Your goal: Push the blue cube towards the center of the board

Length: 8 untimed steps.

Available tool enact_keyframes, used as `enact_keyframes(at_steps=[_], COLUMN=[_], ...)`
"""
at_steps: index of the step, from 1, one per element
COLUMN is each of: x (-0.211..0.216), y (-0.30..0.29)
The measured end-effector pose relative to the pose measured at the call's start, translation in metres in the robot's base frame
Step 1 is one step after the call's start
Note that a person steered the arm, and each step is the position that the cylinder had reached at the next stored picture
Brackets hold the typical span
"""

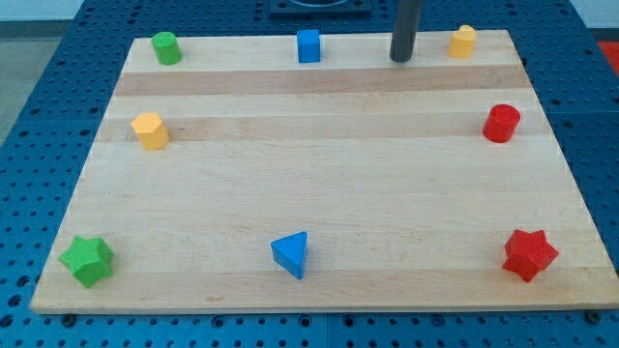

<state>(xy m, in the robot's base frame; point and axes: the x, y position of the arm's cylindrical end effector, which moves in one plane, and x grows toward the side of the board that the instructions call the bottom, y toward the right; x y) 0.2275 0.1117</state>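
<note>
Up near the view's top edge, my tip [401, 59] rests right of the blue cube [309, 45], apart from it. It holds nothing, being a bare rod.

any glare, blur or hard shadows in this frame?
Camera view: even, soft light, no glare on the board; blocks sharp, with faint short shadows, e.g. beside the blue cube; my tip, right of that cube, looks slightly soft; board edges taper toward the view's top.

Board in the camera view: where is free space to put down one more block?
The whole middle of the board is bare, bordered by the blue cube above, blue triangle below, yellow block left, red cylinder right. Only the edges are occupied; my tip stands between the cube and the yellow corner block.
</note>
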Motion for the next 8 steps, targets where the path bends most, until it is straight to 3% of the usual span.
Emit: enact_keyframes(at_steps=[1, 3, 6, 8], x=[-0.035, -0.034, -0.027, 0.013], y=[-0.036, -0.119, -0.133, -0.155])
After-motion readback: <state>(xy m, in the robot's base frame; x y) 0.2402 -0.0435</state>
